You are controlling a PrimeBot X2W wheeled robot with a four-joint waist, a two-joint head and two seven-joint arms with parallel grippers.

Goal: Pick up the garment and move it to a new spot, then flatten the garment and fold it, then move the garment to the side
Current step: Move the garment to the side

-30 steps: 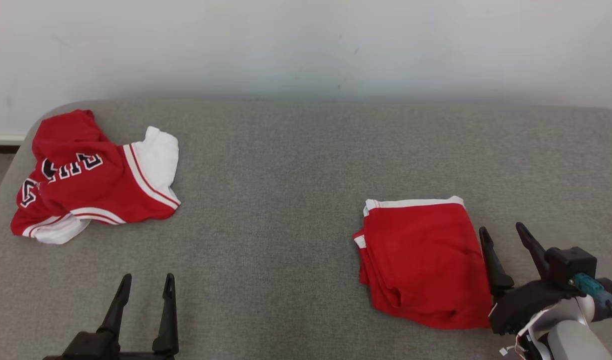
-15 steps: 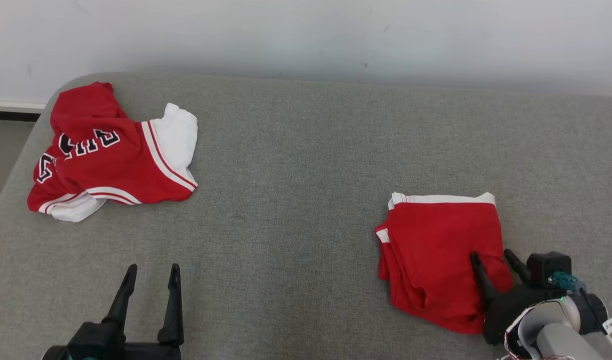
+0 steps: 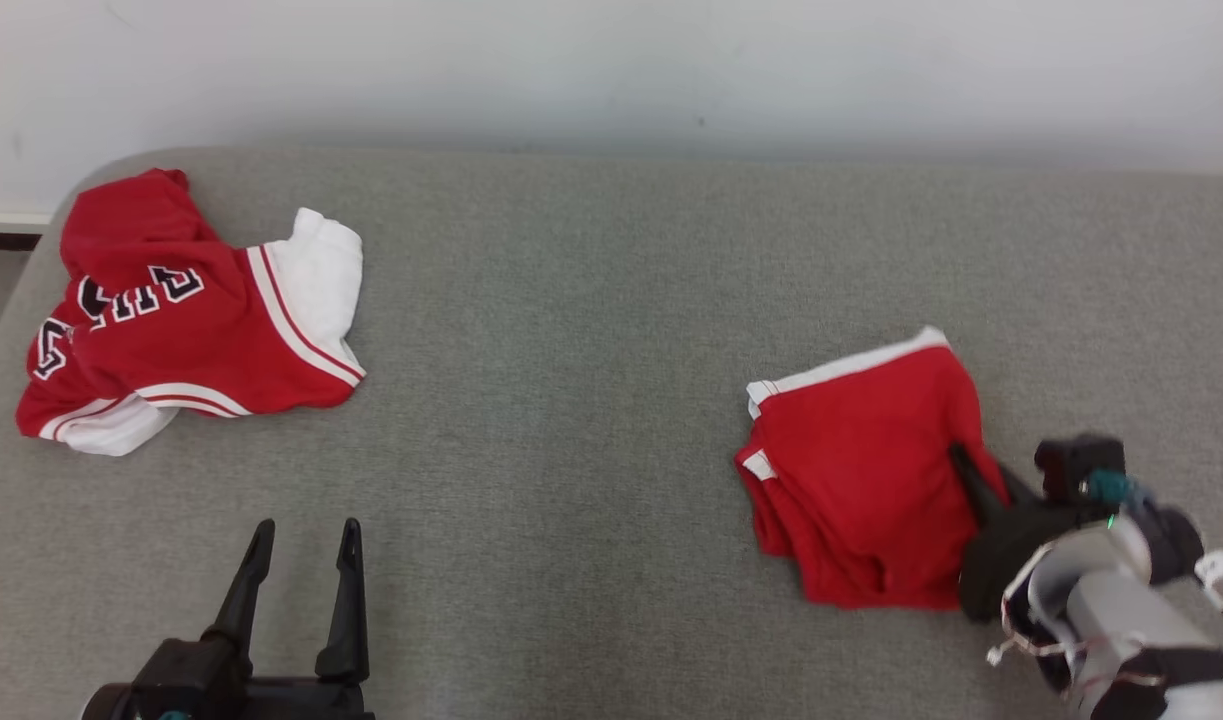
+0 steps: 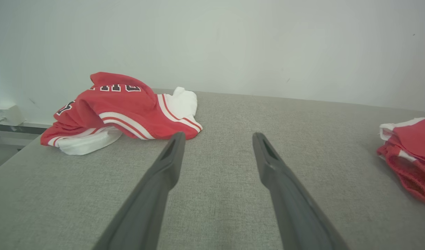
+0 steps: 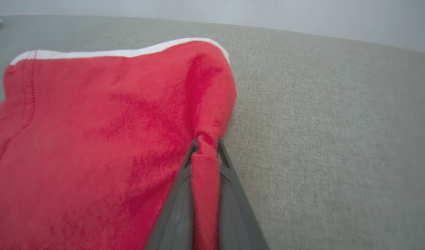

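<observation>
- Two pieces of clothing lie on the grey mat (image 3: 571, 350): one pile of folded red shorts (image 3: 861, 470) and one red and white shirt (image 3: 171, 330).
- There are two grippers: one left gripper (image 3: 307, 528) and one right gripper (image 5: 206, 145).
- The folded red shorts are at the middle right of the head view. The shirt sits crumpled at the upper left, well apart from them.
- The right gripper comes in from the lower right. Its two fingers are squeezed together on the right edge of the shorts, with a little fold of red cloth pinched between them.
- The rest of the shorts spreads out to the left of that gripper.
- The left gripper is at the lower left. Its fingers are wide apart and hold nothing.
</observation>
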